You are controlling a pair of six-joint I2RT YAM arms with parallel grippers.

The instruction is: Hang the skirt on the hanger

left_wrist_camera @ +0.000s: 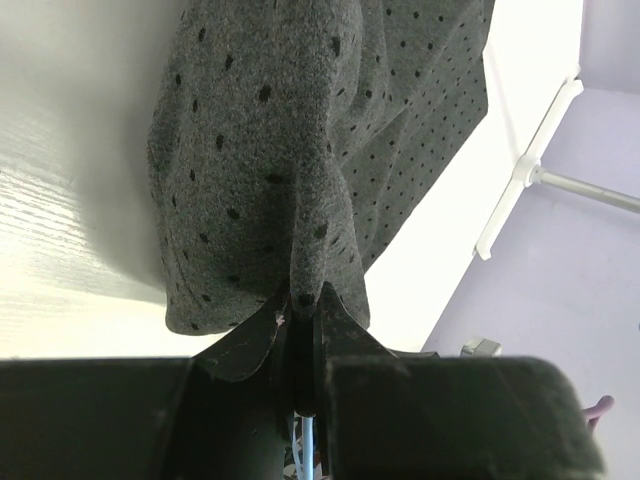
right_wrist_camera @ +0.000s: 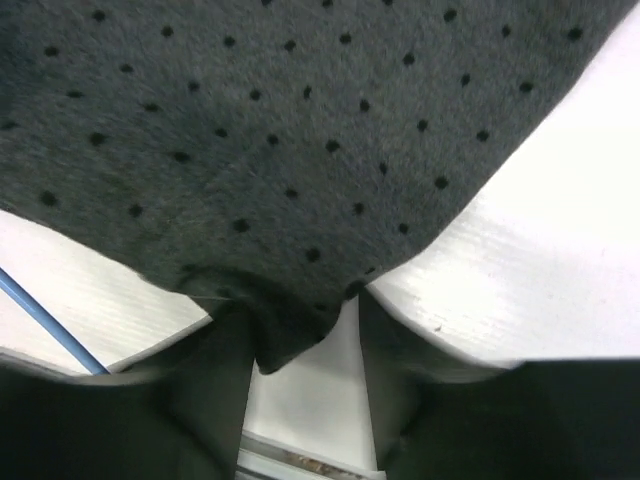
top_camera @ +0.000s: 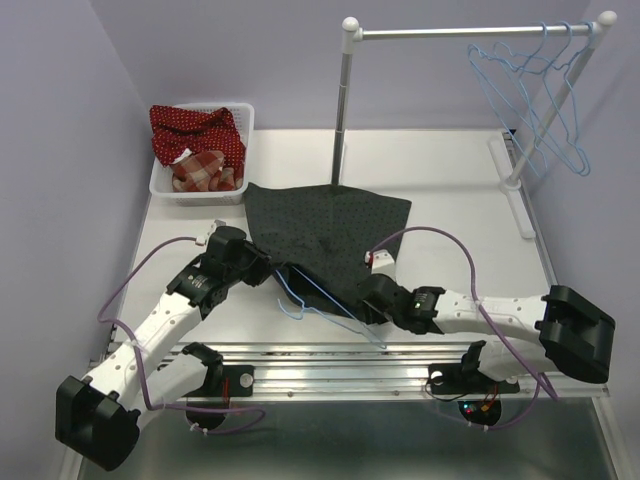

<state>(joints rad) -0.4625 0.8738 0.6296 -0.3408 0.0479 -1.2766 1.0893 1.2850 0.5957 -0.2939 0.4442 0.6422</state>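
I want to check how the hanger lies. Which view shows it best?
Top external: the hanger lies nearly whole at the skirt's near edge. Right wrist catches one blue wire at its left edge; left wrist only a sliver at the bottom.

skirt (right_wrist_camera: 300,150) corner inside the parted right gripper (right_wrist_camera: 300,330)

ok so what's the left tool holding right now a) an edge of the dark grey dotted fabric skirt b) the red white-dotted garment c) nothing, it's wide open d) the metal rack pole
a: in the left wrist view the left tool is pinched shut on a bunched fold of the dark charcoal-grey dotted fabric skirt.
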